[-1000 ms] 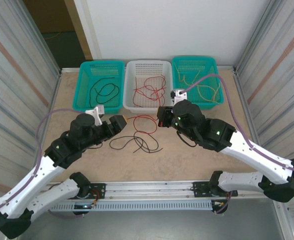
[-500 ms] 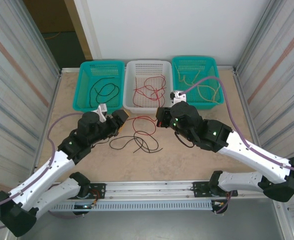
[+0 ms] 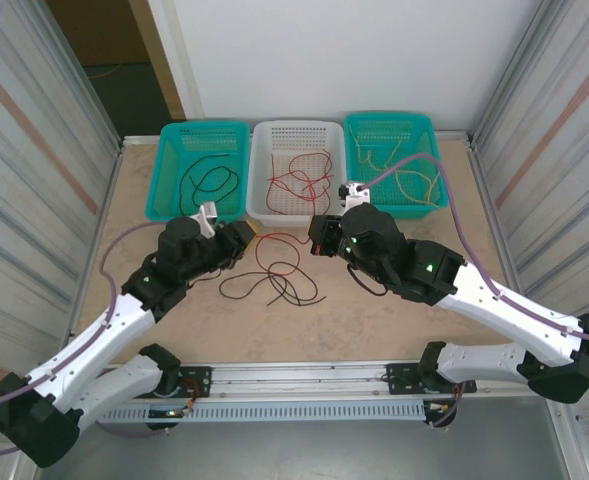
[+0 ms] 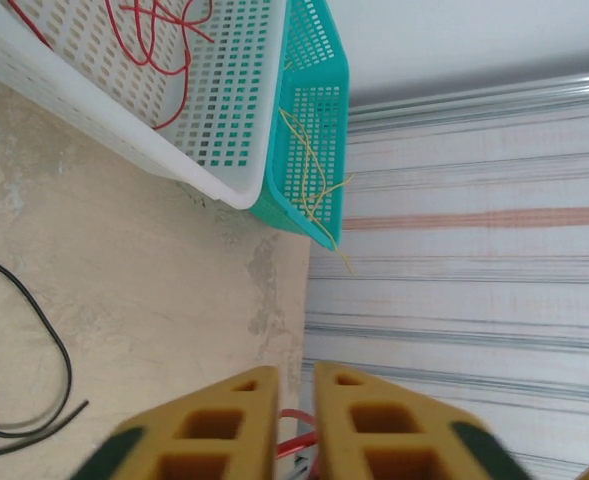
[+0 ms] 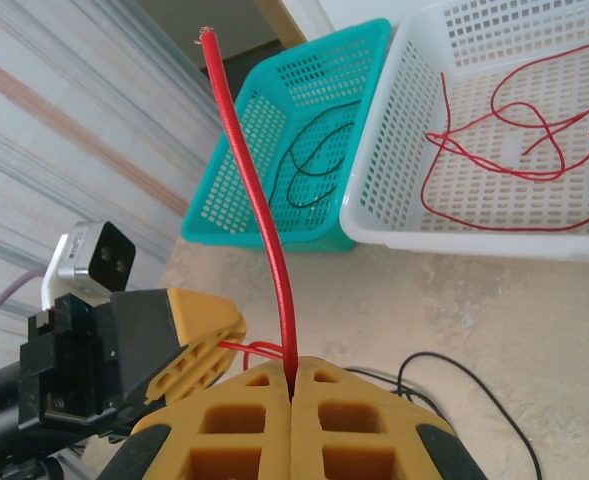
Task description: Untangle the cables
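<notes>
Since a second ago the left arm has reached forward, and the left gripper [image 4: 295, 378] has narrowed to a slit. The right wrist view shows it pinching the red cable [image 5: 258, 190], a detail too small from above. The right gripper [image 5: 291, 378] is clamped on the same cable, whose free end stands upright. Black cables [image 3: 274, 287] lie looped on the table [image 3: 354, 320] between the arms.
</notes>
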Tool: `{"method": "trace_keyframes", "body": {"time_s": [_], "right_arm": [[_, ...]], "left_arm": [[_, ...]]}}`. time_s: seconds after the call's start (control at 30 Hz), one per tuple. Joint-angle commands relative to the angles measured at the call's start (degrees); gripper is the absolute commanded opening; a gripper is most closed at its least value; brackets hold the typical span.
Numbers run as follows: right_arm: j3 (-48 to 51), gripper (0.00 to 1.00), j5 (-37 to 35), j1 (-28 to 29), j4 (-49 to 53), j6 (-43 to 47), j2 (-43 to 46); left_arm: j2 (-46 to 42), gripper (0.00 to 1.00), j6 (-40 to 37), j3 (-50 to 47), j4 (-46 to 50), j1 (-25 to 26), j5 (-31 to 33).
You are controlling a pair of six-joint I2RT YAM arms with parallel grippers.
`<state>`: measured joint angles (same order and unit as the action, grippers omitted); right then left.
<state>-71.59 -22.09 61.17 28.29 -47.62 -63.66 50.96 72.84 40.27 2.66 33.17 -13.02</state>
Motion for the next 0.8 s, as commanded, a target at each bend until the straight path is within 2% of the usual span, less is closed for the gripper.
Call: {"method": "trace_keyframes", "body": {"time_s": [0.0, 0.1, 0.2, 0.27, 0.37, 0.43, 0.57, 0.67, 0.77], "right_arm": [[-0.11, 0.0, -0.32, 0.27, -0.34, -1.5, -0.3], [-1.89, 0.0, 0.64, -1.35, 2.05, -2.92, -1.85], [-3.95, 0.0, 3.12, -5.36, 4.63, -5.11, -3.78], [-5.47, 0.0, 6.15, -9.81, 5.89, -6.57, -5.44], [-7.77, 0.0, 11.58, -16.76, 5.92, -7.76, -8.24], [-9.05, 0.0, 14.49, -20.43, 4.78, -8.27, -9.88], [-10.28, 0.0, 17.31, -26.58, 4.75, -10.38, -11.39], [-9.39, 0.0, 20.15, -31.61, 4.75, -11.85, -11.15], [-8.27, 0.0, 22.55, -36.16, 4.58, -12.41, -10.15]], "left_arm": [[0.15, 0.09, -3.95, 2.73, -0.58, -0.3, -1.39], [0.11, 0.0, -8.77, 5.23, 1.73, -0.06, -1.51], [-0.21, 0.0, -13.62, 6.87, 1.68, 1.87, -1.69], [0.02, 0.0, -17.45, 7.66, 0.13, 4.22, -3.01], [2.61, 0.0, -25.16, 9.62, -1.46, 10.04, -8.99], [6.19, 0.0, -31.13, 13.0, 2.98, 14.69, -13.13], [7.96, 0.0, -38.16, 15.3, 10.6, 22.07, -13.01], [6.06, 0.0, -39.9, 14.31, 15.67, 22.42, -12.01], [4.86, 0.0, -44.28, 15.14, 25.96, 22.41, -9.64]]}}
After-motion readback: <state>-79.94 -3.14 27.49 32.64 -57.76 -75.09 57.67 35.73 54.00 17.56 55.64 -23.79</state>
